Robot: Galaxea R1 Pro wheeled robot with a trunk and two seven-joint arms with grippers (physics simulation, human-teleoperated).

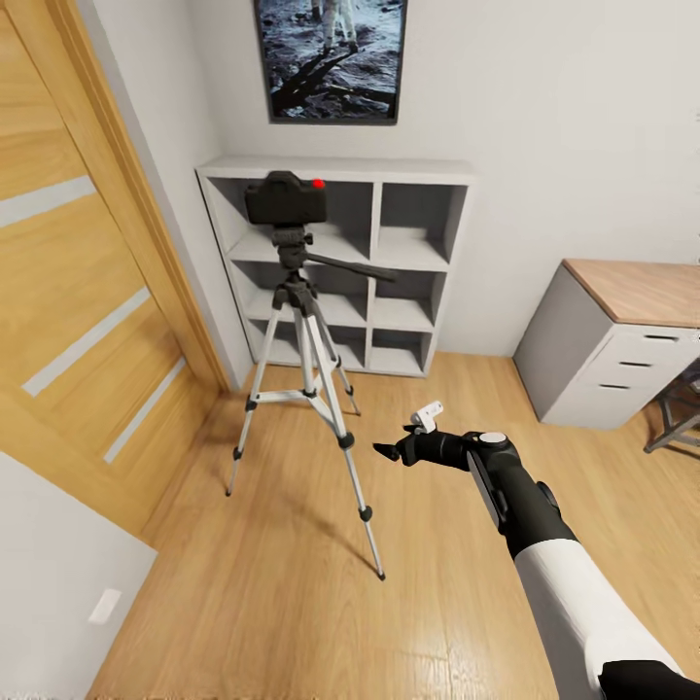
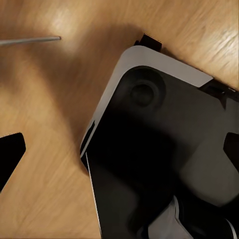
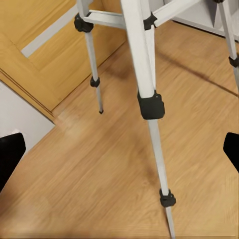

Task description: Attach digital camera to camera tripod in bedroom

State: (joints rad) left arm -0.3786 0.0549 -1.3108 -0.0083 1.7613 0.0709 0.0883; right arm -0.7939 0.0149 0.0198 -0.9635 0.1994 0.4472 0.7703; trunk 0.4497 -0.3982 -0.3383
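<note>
The black digital camera point(image 1: 285, 199), with its red button facing up, sits on the head of the camera tripod point(image 1: 309, 331). The tripod stands on the wood floor in front of white shelving, its pan handle pointing right. My right gripper point(image 1: 394, 449) is open and empty, held low to the right of the tripod's legs, level with their lower joints. In the right wrist view, a silver leg and its black joint point(image 3: 149, 104) are close ahead, and the fingertips point(image 3: 10, 154) stand wide apart. My left gripper point(image 2: 119, 152) is open and hangs over the floor beside my own base.
A wooden door point(image 1: 78, 292) stands closed at the left. White cube shelving point(image 1: 408, 253) lines the back wall under a framed picture point(image 1: 331, 58). A wood-topped desk with drawers point(image 1: 632, 331) and a chair leg point(image 1: 676, 413) are at the right. My dark base point(image 2: 164, 149) is below the left gripper.
</note>
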